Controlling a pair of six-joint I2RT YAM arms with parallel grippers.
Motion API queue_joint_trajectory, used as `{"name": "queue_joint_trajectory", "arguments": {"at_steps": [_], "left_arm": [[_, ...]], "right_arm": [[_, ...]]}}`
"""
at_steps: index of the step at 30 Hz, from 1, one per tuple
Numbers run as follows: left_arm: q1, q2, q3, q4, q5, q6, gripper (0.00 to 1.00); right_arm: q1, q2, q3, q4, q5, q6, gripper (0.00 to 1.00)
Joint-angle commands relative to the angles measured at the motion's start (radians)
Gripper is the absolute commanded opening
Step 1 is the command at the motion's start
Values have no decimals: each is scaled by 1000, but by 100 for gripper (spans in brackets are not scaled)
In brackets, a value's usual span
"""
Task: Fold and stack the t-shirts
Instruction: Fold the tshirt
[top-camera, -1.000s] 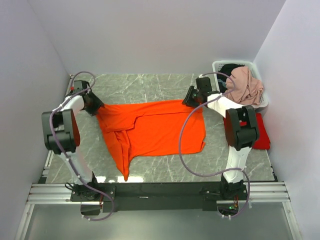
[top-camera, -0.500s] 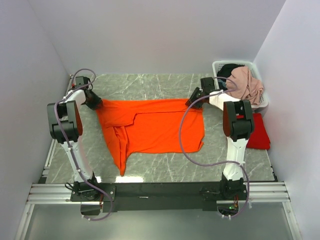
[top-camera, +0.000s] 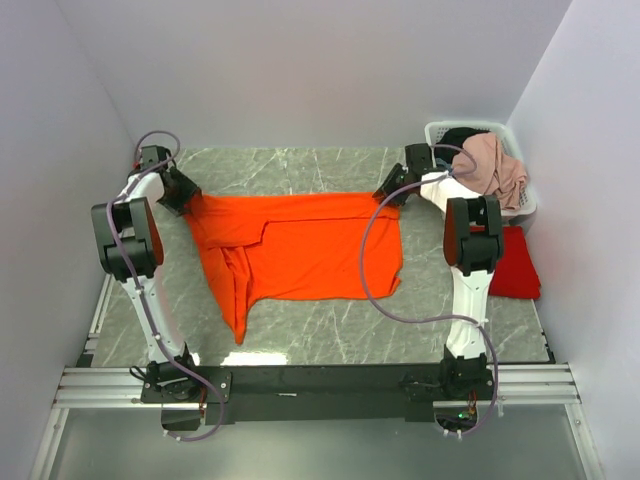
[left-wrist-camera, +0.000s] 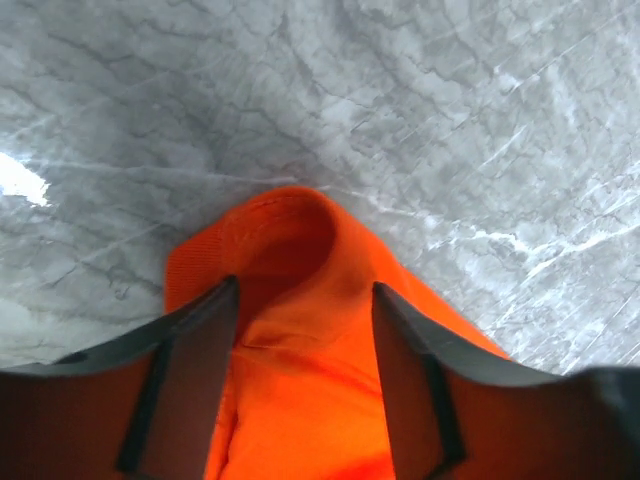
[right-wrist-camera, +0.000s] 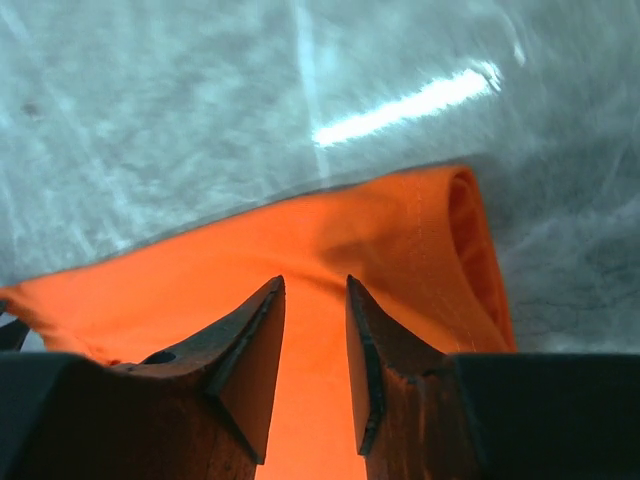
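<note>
The orange t-shirt lies spread on the marble table, its far edge pulled straight between my two grippers. My left gripper is at the shirt's far left corner. In the left wrist view its fingers stand wide apart over a bunched fold of orange cloth that sticks out past the tips. My right gripper is at the far right corner. In the right wrist view it stands narrowly apart on the cloth, beside a rolled hem. The red t-shirt lies folded at the right edge.
A white laundry basket with pink and dark clothes stands at the far right corner, just behind the right gripper. White walls close in the table on three sides. A loose part of the orange shirt hangs toward the near left.
Both grippers have moved toward the far wall and outward, dragging the orange shirt away from the bases. Its far edge is now straighter.
</note>
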Motion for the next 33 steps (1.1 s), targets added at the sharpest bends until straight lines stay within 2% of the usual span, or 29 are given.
{"name": "queue_joint_trajectory", "arguments": {"at_steps": [1, 5, 8, 9, 14, 15, 18, 22, 26, 30, 33], "left_arm": [[18, -44, 23, -32, -27, 19, 63], [17, -216, -53, -16, -56, 21, 79], [3, -360, -134, -55, -95, 32, 94], [-2, -443, -169, -59, -95, 25, 95], [-29, -695, -508, -55, -95, 7, 96], [-39, -771, -557, -58, -95, 4, 94], [-115, -915, -767, -93, -127, -8, 92], [-152, -1051, -931, -119, -109, -57, 90], [-163, -1109, -1019, -121, -109, -80, 88], [-189, -1056, -1028, -101, -106, -80, 88], [-201, -1004, -1012, -76, -107, -73, 88]], "right_arm": [[-10, -42, 77, -22, -49, -79, 39], [18, -170, 11, -11, -65, -128, 43], [59, -291, -100, -26, -20, -150, 45], [69, -321, -169, -39, 1, -151, 46], [131, -524, -389, -86, 127, -180, 48], [151, -550, -451, -100, 138, -190, 48], [196, -648, -577, -126, 175, -217, 48], [202, -791, -751, -117, 210, -202, 47], [181, -849, -829, -140, 264, -202, 47], [149, -851, -863, -154, 307, -200, 47], [116, -840, -881, -120, 253, -194, 47]]}}
